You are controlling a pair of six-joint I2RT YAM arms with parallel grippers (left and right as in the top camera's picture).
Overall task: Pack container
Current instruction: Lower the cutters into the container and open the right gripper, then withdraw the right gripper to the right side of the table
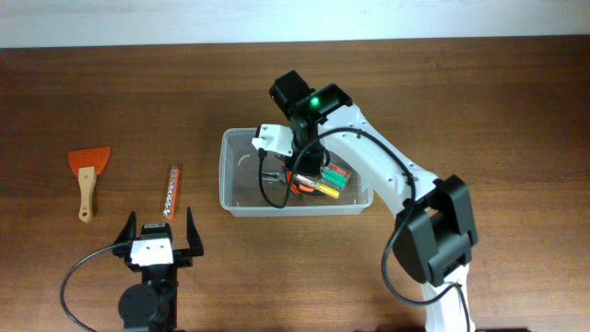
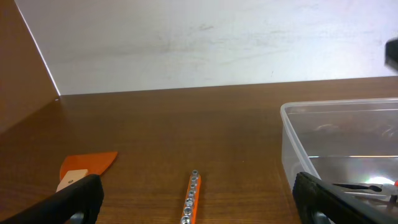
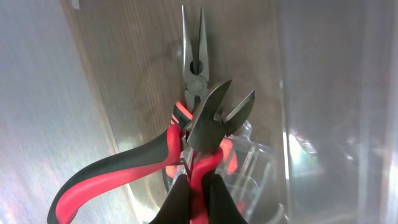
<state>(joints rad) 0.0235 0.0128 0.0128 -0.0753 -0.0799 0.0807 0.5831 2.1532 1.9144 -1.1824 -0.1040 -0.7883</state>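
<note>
Red-and-black cutters (image 3: pixel 211 118) hang clamped in the right gripper (image 3: pixel 199 186), inside the clear, round-cornered, rimmed container (image 1: pixel 249 207) at centre frame. At lower left, the left gripper (image 1: pixel 161 242) gapes wide. Brown wooden table (image 1: pixel 92 83); pale wall (image 2: pixel 217 43) behind.

The left wrist view's right edge crops the container (image 2: pixel 293 146), and fingers (image 2: pixel 74 199) hide the scraper's (image 2: pixel 90 163) handle.

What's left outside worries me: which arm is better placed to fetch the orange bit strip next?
Left. The left gripper is open and empty, close to the bit strip. The right gripper is down in the container, shut on red-handled cutters.
</note>
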